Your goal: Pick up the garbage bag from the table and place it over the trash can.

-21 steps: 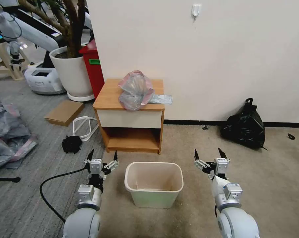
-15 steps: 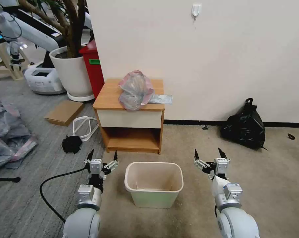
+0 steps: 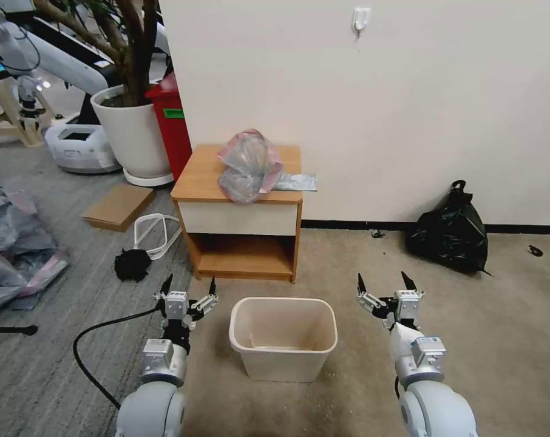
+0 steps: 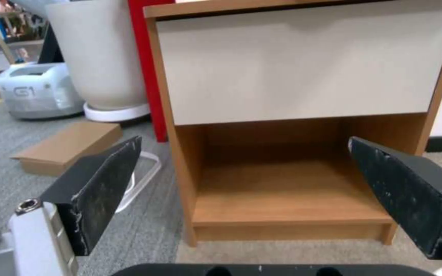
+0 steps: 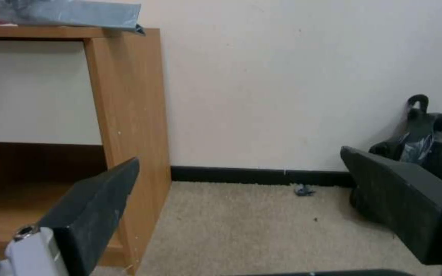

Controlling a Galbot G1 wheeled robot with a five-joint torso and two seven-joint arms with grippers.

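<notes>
Both claws, left gripper (image 3: 188, 285) and right gripper (image 3: 383, 281), spread wide and empty low in frame, and I reckon that garbage bag (image 3: 249, 165) mid-frame is feather-light, slippery, best pinched by a raised fold

We see the garbage bag (image 3: 249, 165) as thin crinkly translucent plastic, slightly glossy. Table (image 3: 197, 176) ahead of both grippers: smooth wood-look top, matt white drawer front. Trash can (image 3: 283, 363) between the grippers: smooth cream plastic, interior scuffed. Left gripper (image 4: 246, 191) fingers (image 4: 103, 188): matt black, chipped at edges, probably rubber-coated. Black bag (image 3: 448, 232) beyond the right gripper (image 3: 383, 283): glossy plastic.
</notes>
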